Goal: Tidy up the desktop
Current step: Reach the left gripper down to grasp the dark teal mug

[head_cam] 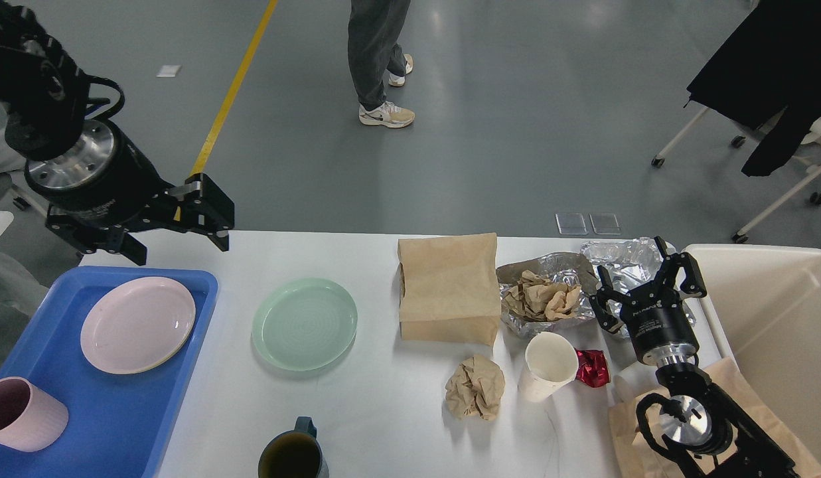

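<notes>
The white desktop carries a green plate, a brown paper bag, a crumpled paper ball, an upright white paper cup, a red wrapper, a dark mug and foil holding crumpled paper. My left gripper hangs open and empty above the table's far left corner. At the right, my right gripper stands open over a second foil sheet, holding nothing.
A blue tray at the left holds a pink plate and a pink cup. A cream bin stands past the table's right edge. Brown paper lies under my right arm. A person stands beyond the table.
</notes>
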`<state>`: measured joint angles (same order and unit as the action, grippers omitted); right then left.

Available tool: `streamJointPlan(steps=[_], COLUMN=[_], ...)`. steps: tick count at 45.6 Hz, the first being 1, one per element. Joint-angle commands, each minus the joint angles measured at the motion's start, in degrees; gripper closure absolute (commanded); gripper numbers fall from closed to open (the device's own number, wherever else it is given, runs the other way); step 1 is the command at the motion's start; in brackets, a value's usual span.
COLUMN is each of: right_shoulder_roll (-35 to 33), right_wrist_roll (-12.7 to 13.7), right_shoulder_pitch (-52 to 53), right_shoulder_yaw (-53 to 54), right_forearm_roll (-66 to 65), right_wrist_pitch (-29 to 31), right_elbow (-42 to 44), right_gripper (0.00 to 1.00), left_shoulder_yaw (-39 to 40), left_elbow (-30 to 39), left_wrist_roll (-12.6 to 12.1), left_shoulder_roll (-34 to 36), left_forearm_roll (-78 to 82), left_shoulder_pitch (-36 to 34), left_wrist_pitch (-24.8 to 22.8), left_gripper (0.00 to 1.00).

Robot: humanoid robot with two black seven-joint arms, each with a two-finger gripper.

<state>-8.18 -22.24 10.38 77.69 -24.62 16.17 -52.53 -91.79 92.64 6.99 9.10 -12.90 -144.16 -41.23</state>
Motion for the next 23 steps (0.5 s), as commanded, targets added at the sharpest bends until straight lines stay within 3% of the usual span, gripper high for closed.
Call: streamJointPlan(steps=[1, 13, 23], right_shoulder_roll=[0.0, 0.0, 0.0], right_wrist_roll=[0.0, 0.0, 0.0], right_shoulder_pitch=[0.0, 0.0, 0.0], right_shoulder_yaw=[0.0, 0.0, 0.0], right_forearm_roll=[0.0, 0.0, 0.0], right_wrist_pitch=[0.0, 0.0, 0.0], right_elbow=[0.1, 0.1, 0.0], right_gripper=[0.00, 0.00, 0.00], left_shoulder_yaw=[2.8, 4.4, 5.9], left_elbow=[4.1, 4.9, 5.0], left_wrist_roll=[0.0, 0.0, -0.1], left_shoulder_roll=[-2.4, -3.6, -3.6], left_forearm_roll=[-2.2, -3.4, -3.3], left_shoulder_pitch=[-4.6, -4.1, 2.3], left_wrist_pitch=[0.0, -0.3, 0.2], left_gripper=[0.05, 0.05, 0.07])
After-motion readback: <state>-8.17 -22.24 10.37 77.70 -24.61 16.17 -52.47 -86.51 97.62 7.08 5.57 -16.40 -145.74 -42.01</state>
